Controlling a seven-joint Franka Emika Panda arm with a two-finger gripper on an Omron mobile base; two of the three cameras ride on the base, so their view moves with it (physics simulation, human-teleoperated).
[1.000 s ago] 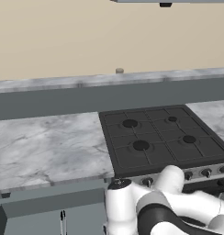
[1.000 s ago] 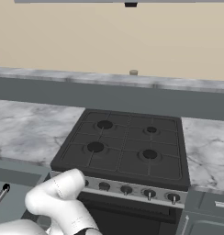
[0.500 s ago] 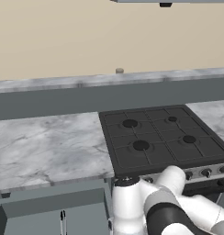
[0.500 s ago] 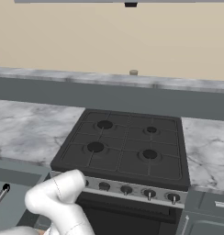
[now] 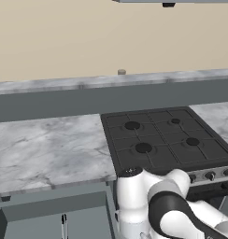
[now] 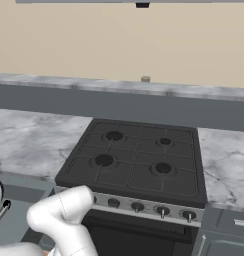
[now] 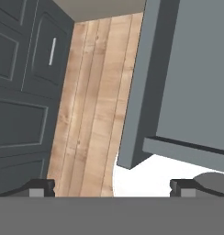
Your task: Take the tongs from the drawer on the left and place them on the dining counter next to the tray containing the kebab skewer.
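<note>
The drawer stands pulled out at the lower left of the left base view, its grey inside showing. In it lie the tongs, slim and silvery with a dark tip; they also show at the left edge of the right base view as tongs. My gripper is open and empty, low down beside the grey-blue drawer box, facing the wooden floor. The dining counter, the tray and the kebab skewer are out of view.
A black stove sits in the marbled counter to the right of the drawer. Behind runs a raised dark ledge with a small knob on it. Dark cabinet doors line the floor.
The arm's white links have shifted slightly at the bottom of both base views. The drawer and the tongs lie as before, and the gripper stays open.
</note>
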